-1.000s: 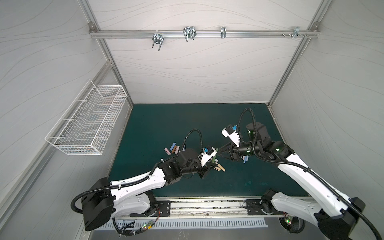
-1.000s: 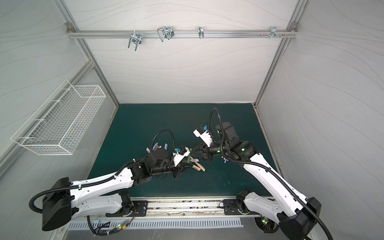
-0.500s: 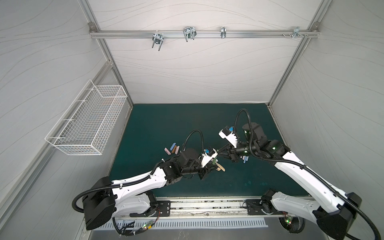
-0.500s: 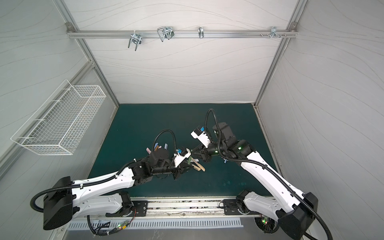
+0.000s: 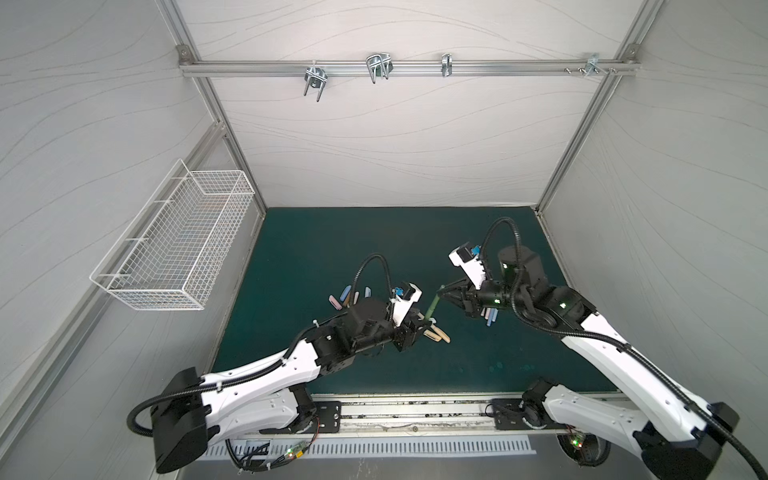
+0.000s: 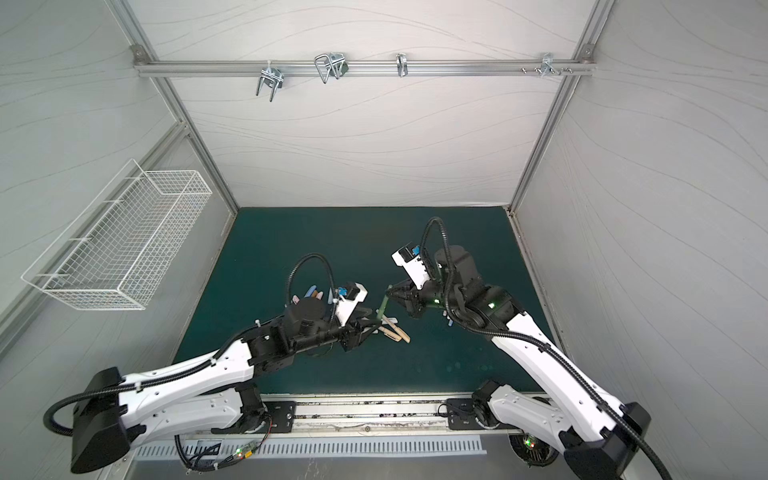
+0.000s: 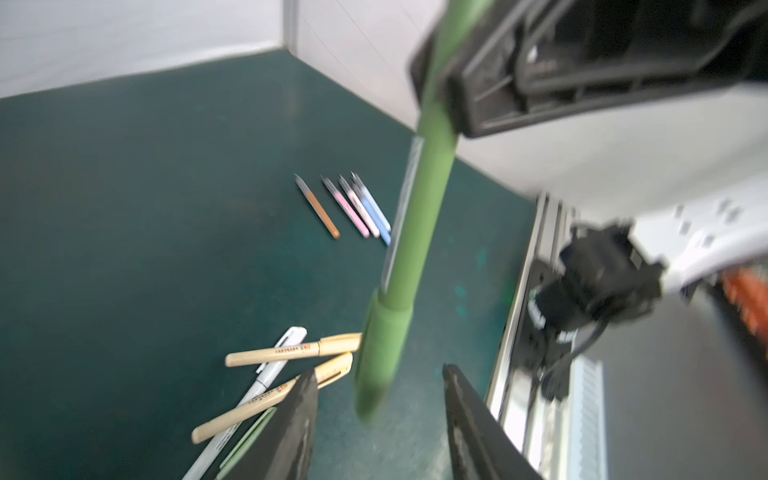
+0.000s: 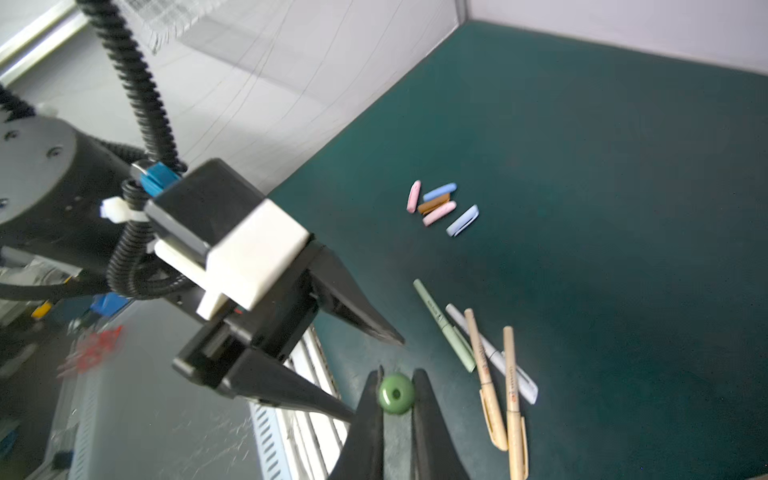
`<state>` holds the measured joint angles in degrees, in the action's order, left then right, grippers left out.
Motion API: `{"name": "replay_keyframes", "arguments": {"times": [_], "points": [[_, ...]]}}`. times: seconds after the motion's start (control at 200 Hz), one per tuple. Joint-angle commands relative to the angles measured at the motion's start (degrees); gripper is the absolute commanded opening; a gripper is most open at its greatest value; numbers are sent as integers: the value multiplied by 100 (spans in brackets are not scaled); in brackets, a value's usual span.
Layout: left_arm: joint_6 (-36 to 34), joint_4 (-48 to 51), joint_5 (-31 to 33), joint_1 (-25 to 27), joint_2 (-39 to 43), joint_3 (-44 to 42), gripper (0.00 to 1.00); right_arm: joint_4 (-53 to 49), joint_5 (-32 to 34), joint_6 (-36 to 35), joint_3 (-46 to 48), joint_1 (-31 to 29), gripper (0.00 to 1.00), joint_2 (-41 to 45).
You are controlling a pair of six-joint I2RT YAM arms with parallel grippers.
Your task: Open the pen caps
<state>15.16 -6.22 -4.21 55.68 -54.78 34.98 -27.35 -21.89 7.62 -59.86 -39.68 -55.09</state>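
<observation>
Found the green pen [image 5: 432,305] pinched near its rear end between the jaws of the right gripper [image 5: 443,293], closed tight on the barrel. Held clear of the mat [image 5: 332,249], slanting down toward the left gripper [image 5: 423,328]. Confirmed in the right wrist view: round butt end of the green pen [image 8: 397,394] seated squarely between both fingers [image 8: 428,419], with contact on each side.

Noted the left gripper [image 7: 378,372] with jaws standing apart and the cap [image 7: 382,353] hanging in the gap between them. Touching neither side, as far as the blurred left wrist view allows. Recorded the cap as in place on the barrel: a slightly thicker sleeve of the same matt green, with a step visible at the joint and a pale strip along the barrel above it.

Logged on the mat just beside the left gripper four capped pens [image 8: 490,365]: two tan, one white, one sage green, lying crossed and touching. Logged near the left arm's wrist a cluster of loose caps [image 8: 436,205] in pink, blue and brown. Logged beneath the right arm a row of uncapped pens [image 7: 353,208] in brown, pink and blue, tips exposed, side by side.
</observation>
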Motion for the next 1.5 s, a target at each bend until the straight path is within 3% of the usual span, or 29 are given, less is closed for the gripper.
{"name": "replay_keyframes", "arguments": {"times": [0.0, 0.11, 0.205, 0.275, 0.405, 0.525, 0.68, 0.915, 1.18, 1.3, 1.495], "points": [[1687, 216, 1065, 22, 664, 211, 56, 1198, 1022, 243, -26, -29, 0, 370], [2546, 1206, 1608, -66, 1009, 739, 67, 2554, 1300, 32, 354, -44, 0, 548], [2884, 1728, 1273, -281, 1055, 1241, 72, 3608, 1367, -247, 686, -67, 0, 556], [3169, 2038, 854, -566, 1039, 1619, 74, 4535, 1218, -870, 1052, -185, 0, 560], [3715, 2358, -396, -1377, 827, 2185, 75, 6080, 1218, -2718, 1761, -620, 0, 605], [3969, 2551, -1376, -2008, 510, 2568, 75, 6472, 1004, -4733, 2038, -1055, 0, 528], [4177, 2438, -1928, -2444, 423, 2649, 75, 6787, 747, -7038, 2386, -1398, 0, 344], [4319, 2372, -2506, -2553, 267, 2865, 73, 7179, 571, -9090, 2793, -1717, 0, 75], [4178, 2776, -2464, -2561, 303, 3078, 67, 7737, 1173, -10652, 2810, -2263, 0, -353], [4083, 3058, -2301, -2567, 283, 3181, 64, 7849, 1264, -10752, 2791, -2332, 0, -431], [4049, 2929, -2242, -2597, 275, 3161, 52, 7947, 1257, -10722, 2837, -2395, 0, -430]]}}
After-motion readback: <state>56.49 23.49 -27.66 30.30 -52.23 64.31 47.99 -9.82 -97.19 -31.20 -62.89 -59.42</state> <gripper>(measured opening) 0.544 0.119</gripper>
